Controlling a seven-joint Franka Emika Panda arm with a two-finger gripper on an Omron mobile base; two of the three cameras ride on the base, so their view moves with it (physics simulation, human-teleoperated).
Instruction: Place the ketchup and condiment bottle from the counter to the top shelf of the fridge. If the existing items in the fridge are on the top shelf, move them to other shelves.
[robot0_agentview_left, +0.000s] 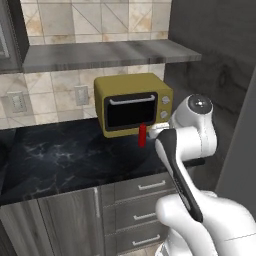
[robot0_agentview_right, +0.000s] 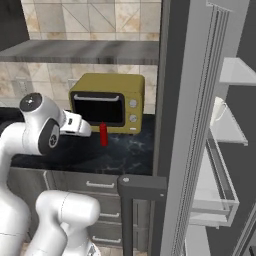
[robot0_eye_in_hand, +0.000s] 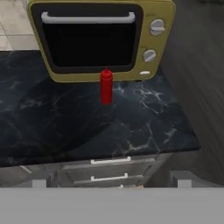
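White arm joints sit nearest, and the gripper (robot0_eye_in_hand: 109, 183), its jaws spread wide and empty, hangs back from the desk (robot0_eye_in_hand: 65, 127) edge above the drawers (robot0_agentview_left: 145, 200). Further in, the red ketchup bottle (robot0_eye_in_hand: 106, 86) stands upright on the dark marble, just in front of the yellow microwave (robot0_eye_in_hand: 100, 39). A careless reach could tip the slim bottle or knock it against the microwave door. To the right, the open fridge door (robot0_agentview_right: 190, 125) crowds the swing toward the shelves (robot0_agentview_right: 225, 130).

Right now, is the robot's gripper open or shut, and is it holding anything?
Gripper: open and holding nothing; the ketchup stands on the counter ahead of it.
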